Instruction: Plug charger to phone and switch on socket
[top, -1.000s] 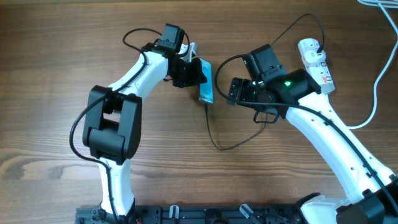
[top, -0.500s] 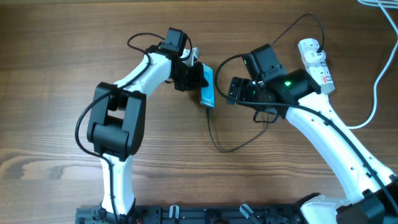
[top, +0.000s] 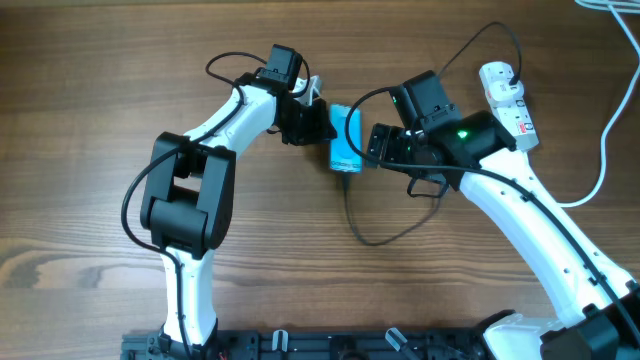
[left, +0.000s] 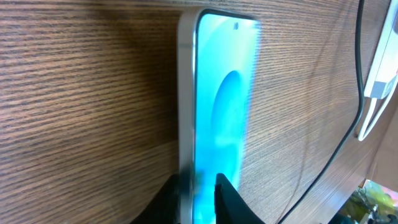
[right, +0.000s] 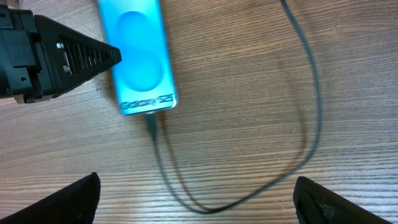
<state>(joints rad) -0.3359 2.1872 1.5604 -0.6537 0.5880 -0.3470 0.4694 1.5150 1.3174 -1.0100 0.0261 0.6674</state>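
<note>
The phone (top: 346, 138) has a cyan screen and lies between the two grippers. My left gripper (top: 318, 125) is part open at its left side; in the left wrist view the jaws (left: 198, 190) sit loosely around the phone's edge. In the right wrist view the phone (right: 140, 56) shows "Galaxy S25" at its bottom, and the charger's black plug tip (right: 151, 124) sits in its bottom edge. The charger cable (top: 375, 238) loops below the phone and runs up to the white socket (top: 508, 103). My right gripper (top: 375, 145) is open and empty beside the phone's right edge, as the right wrist view (right: 196, 186) shows.
The socket's thick white cord (top: 608, 140) runs along the table's far right. The left gripper's black finger (right: 74, 59) shows in the right wrist view. Bare wooden table (top: 80, 200) lies to the left and front.
The phone has turned from nearly on edge to more face up and shifted slightly right, and my left gripper has opened a little. The cable loop has followed. The right arm has not moved.
</note>
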